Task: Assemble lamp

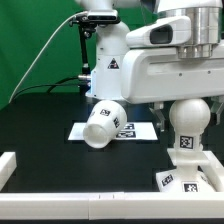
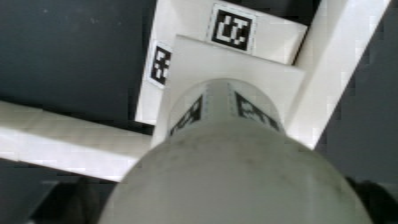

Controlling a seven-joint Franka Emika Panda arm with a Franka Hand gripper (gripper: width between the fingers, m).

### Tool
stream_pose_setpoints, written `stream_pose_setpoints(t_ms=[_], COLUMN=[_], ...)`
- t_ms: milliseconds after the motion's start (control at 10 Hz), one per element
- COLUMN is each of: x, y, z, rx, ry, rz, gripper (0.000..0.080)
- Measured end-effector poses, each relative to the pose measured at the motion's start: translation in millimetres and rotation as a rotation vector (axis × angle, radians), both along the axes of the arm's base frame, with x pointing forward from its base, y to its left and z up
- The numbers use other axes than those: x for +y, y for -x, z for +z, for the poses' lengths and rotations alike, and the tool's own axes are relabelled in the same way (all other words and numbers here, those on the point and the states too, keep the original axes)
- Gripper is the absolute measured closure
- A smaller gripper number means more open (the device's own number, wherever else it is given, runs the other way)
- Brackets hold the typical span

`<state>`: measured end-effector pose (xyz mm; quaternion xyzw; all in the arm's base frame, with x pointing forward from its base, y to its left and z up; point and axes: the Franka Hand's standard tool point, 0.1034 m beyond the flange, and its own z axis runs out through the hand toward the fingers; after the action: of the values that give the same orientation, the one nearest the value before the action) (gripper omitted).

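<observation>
Exterior view, left to right: white rail (image 1: 8, 165) along the counter's (image 1: 40, 120) left edge; shade (image 1: 103, 124) tipped on its side at the marker board's (image 1: 140, 130) left end, mid-counter; bulb (image 1: 188, 128) at right, upright, neck down over the base (image 1: 178, 182) at near right; claw (image 1: 188, 106) straddles the bulb's rounded head, gripping or slack cannot be told; wrist view: bulb fills the foreground, base beyond.

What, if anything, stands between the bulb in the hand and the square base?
Nothing visible. The bulb held by the hand is right over the base; the shade lies on the marker board, to the exterior view's left.
</observation>
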<state>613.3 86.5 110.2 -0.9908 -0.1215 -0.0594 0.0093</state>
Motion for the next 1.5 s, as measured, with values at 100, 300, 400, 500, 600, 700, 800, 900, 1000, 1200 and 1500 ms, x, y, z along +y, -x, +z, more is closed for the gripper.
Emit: stream_pose_setpoints(t_ms=[100, 300, 400, 500, 600, 700, 800, 900, 1000, 1200, 1500], x=[0.5, -0.4, -1.6, -0.6, -0.2, -0.5, -0.1, 1.4, 1.6, 2.6, 7.2], y=[0.0, -0.9, -5.8, -10.7, -10.7, -10.3, -10.5, -12.0, -12.8, -11.4, -10.8], z=[-0.1, 0.2, 0.7, 0.6, -0.4, -0.4, -0.6, -0.5, 0.1, -0.8, 3.2], rx=[0.001, 0.008, 0.010, 0.014, 0.024, 0.036, 0.049, 0.068, 0.086, 0.106, 0.087], ry=[-0.006, -0.024, -0.028, -0.045, -0.059, -0.072, -0.094, -0.131, -0.162, -0.186, -0.161], rz=[-0.035, -0.198, -0.244, -0.374, -0.552, -0.701, -0.839, -1.008, -1.143, -1.284, -1.049], gripper=[0.0231, 0.0229, 0.0229, 0.0229, 0.0229, 0.0229, 0.0229, 0.0228, 0.0228, 0.0228, 0.0116])
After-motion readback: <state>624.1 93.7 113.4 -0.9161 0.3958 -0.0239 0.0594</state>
